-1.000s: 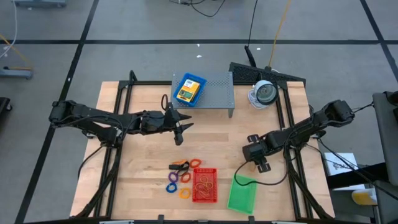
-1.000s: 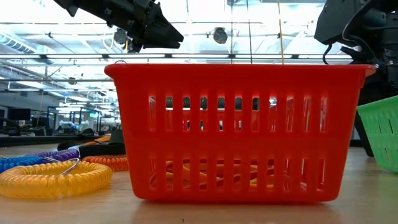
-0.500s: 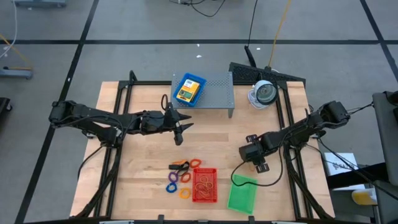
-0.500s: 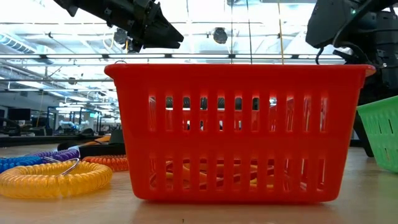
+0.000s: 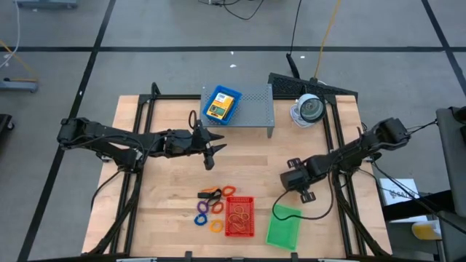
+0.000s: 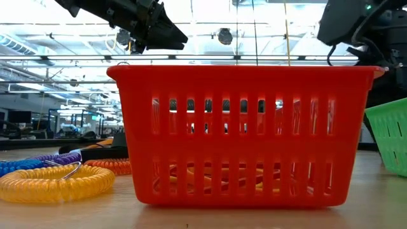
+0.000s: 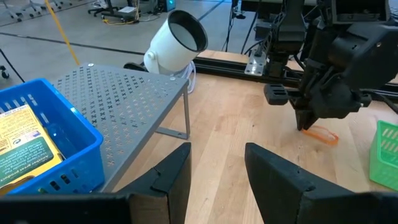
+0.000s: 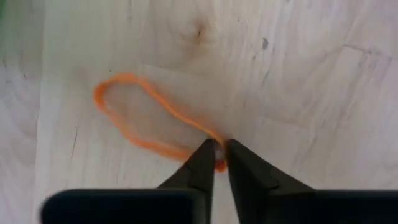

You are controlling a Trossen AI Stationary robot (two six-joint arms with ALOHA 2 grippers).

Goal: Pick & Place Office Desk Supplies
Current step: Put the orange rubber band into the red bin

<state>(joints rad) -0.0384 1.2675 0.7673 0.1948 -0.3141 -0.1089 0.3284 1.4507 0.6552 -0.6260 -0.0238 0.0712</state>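
An orange rubber band is lying flat on the bare wood of the table, and the right gripper is pinching one end of it, its two dark fingertips nearly closed around the thin loop where it touches the wood. In the left wrist view the same rubber band is showing as a small orange sliver just under the tip of the right gripper, close to the green mesh tray. From above, the right gripper is pointing down at the table just beside the green mesh tray, which is sitting near the front edge. The red mesh tray is standing beside it toward the left arm's side, holding a tangle of reddish rubber bands, and coiled orange, purple and blue rings are lying in a cluster against its far side. In the low view the red mesh tray is filling the middle, with a yellow-orange ring lying beside it. At the back of the table a blue mesh tray with a yellow-and-green crayon box inside is resting on the grey perforated shelf, near a round white-and-grey device. The left gripper is hovering above the table in front of that shelf, its fingers standing moderately apart and holding nothing.
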